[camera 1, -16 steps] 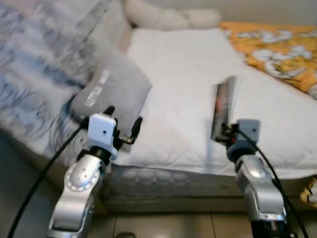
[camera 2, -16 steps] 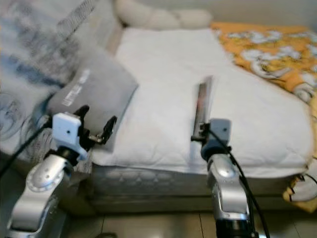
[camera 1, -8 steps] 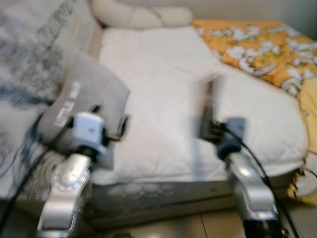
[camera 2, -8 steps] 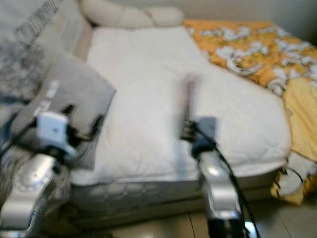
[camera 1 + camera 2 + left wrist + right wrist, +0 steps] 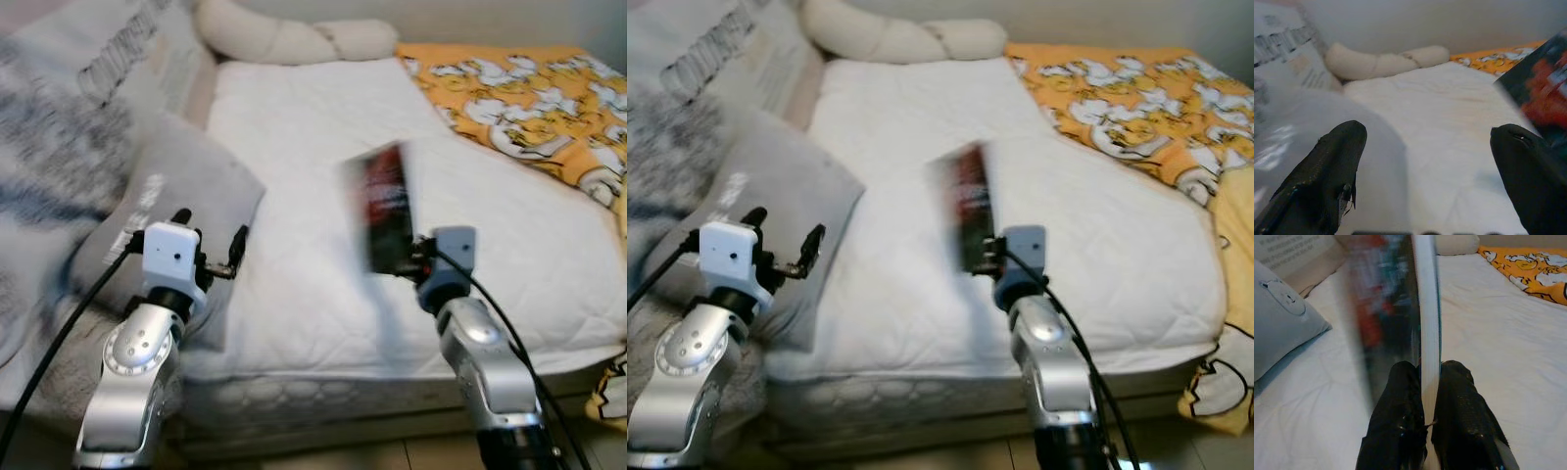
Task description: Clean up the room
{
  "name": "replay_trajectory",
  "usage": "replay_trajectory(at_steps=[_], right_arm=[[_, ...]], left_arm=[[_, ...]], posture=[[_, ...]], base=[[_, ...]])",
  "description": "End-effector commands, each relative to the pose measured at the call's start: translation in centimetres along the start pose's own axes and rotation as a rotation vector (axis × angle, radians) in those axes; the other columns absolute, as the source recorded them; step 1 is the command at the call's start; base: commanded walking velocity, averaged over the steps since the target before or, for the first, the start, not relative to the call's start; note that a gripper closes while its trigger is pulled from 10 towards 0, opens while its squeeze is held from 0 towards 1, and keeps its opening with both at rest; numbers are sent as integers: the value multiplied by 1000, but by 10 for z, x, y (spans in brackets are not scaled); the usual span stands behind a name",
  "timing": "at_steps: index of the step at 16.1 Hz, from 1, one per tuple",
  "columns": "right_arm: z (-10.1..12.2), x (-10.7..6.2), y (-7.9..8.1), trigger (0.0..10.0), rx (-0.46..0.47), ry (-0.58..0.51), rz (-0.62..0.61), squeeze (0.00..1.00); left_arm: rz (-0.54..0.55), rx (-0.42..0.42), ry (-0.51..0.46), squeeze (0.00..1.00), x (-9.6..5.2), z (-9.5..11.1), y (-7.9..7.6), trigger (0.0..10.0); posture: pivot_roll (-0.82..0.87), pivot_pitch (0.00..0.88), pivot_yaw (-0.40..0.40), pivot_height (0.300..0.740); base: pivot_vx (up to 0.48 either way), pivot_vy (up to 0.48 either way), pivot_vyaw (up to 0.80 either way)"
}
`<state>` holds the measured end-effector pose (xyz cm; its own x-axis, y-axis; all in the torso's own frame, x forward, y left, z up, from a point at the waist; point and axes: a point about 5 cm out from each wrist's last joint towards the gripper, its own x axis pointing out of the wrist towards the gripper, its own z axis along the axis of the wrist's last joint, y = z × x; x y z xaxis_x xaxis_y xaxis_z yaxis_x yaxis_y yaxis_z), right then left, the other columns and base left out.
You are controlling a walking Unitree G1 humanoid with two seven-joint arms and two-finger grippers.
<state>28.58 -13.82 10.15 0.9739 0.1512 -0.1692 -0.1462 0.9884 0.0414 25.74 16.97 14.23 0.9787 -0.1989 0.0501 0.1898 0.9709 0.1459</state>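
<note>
My right gripper [image 5: 407, 260] is shut on the lower edge of a thin book [image 5: 385, 208] with a dark cover and red print, held upright over the white bed [image 5: 323, 137]. In the right wrist view both black fingers [image 5: 1400, 421] pinch the book [image 5: 1415, 303], whose white page edge faces the camera. The book is motion-blurred. My left gripper [image 5: 211, 240] is open with nothing in it, above the corner of a grey pillow [image 5: 162, 215]. Its two fingers [image 5: 1327, 171] stand wide apart in the left wrist view, where the book [image 5: 1542, 98] appears at one side.
A cream bolster [image 5: 294, 37] lies at the head of the bed. An orange patterned blanket [image 5: 529, 98] covers the bed's right side. Grey printed bedding [image 5: 69, 117] is heaped on the left. The mattress edge [image 5: 323, 401] runs just before me.
The book has turned from edge-on to showing its cover, and sits further left and higher. The camera has shifted; the left gripper keeps its pose by the pillow.
</note>
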Motion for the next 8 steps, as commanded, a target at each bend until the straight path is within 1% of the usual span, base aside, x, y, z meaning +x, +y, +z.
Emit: replay_trajectory(at_steps=[1, 3, 4, 5, 8], right_arm=[[7, -1, -7, 10000, -10, -20, -9, 0], [7, 0, -5, 10000, -24, -20, 3, 0], [6, 0, -4, 10000, -30, -17, -3, 0], [4, 1, -4, 10000, -8, -11, -12, 0], [4, 1, -3, 10000, 3, -9, 9, 0]], left_arm=[[-21, -1, -2, 325, 2, 1, -6, 10000], [-22, 2, -2, 322, 2, 2, -6, 10000], [-23, 4, -1, 322, 2, 2, -5, 10000], [-24, 5, -1, 322, 2, 2, -5, 10000], [-27, 8, 0, 322, 1, 2, -4, 10000]], posture=[[130, 0, -19, 740], [133, 0, -19, 740], [136, 0, -18, 740], [138, 0, -18, 740], [141, 0, -15, 740]], base=[[334, 0, 406], [328, 0, 800], [326, 0, 0], [322, 0, 0], [317, 0, 0]])
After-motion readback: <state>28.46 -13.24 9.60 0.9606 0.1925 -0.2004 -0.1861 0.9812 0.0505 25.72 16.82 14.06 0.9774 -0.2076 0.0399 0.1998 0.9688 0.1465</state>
